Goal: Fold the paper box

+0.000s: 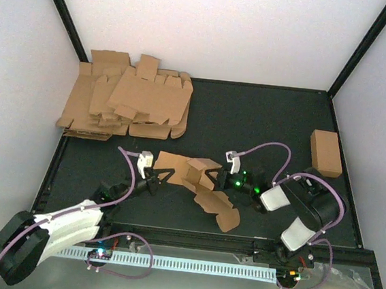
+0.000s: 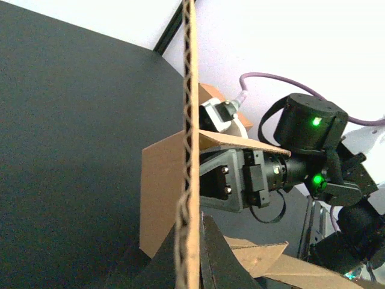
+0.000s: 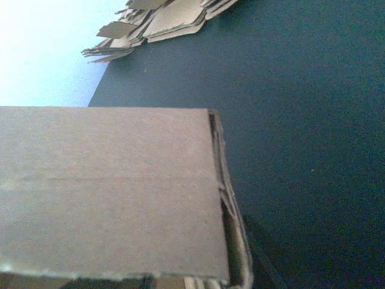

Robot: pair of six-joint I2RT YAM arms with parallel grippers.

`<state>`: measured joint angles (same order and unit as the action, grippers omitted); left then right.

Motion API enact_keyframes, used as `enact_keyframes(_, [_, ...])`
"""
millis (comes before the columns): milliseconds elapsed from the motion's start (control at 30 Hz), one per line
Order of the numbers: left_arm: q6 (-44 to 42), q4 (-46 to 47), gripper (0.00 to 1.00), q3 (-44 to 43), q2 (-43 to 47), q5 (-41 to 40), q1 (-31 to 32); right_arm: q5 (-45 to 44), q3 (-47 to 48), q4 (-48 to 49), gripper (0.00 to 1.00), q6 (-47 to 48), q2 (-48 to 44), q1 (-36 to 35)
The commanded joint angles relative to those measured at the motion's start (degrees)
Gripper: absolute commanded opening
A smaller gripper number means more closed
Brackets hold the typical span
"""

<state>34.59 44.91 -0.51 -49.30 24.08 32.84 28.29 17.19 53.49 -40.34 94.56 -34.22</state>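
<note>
The paper box (image 1: 193, 175) sits near the middle of the counter (image 1: 264, 117), between the two arms. It is half-formed: its middle panels stand up as an open sleeve, and a loose strip with rounded flaps trails to the near right, lying flat on the counter.

The left pincer (image 1: 157, 177) is clamped on the box's left edge. Its wrist view shows the corrugated edge running straight up between the fingers. The right pincer (image 1: 218, 176) is against the right side of the raised part, with a flap lying over its body. A cardboard panel fills most of its own camera view and hides the fingers, which are apart, so I cannot tell whether they grip anything.

The cardboard looks light and thin. It should be stiff across a panel but ready to bend along its creases, and likely to spring back if released. It should slide easily on the smooth counter, so one side needs pinning while the other is pushed. The best hold is on a panel edge close to a crease, not on a flap tip, which would buckle or crush.

A heap of flat blanks (image 1: 129, 101) lies at the far left. A closed cardboard brick (image 1: 325, 152) sits at the right, well apart.
</note>
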Motion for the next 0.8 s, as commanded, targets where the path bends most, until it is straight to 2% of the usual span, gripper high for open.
enact_keyframes(0, [-1.9,1.0,0.01,4.0,1.7,1.4,0.5,-2.8,1.9,0.2,0.36,0.2,1.7,-1.2])
enact_keyframes(167, [-1.4,-0.3,0.02,4.8,3.9,0.4,0.5,-5.0,2.8,-1.5,0.27,0.5,1.6,-2.3])
enact_keyframes(333, [-0.4,-1.2,0.02,5.8,6.0,-0.5,0.5,-6.7,2.3,-2.1,0.03,0.6,-0.3,-2.5])
enact_keyframes(567, [-0.1,-2.5,0.02,6.1,8.9,-0.6,0.7,-10.3,0.5,-3.7,0.02,1.1,-5.0,-2.9])
enact_keyframes(767, [0.2,-0.8,0.02,6.5,9.2,1.0,0.7,-11.4,0.4,-2.4,0.08,0.9,-6.5,-3.1])
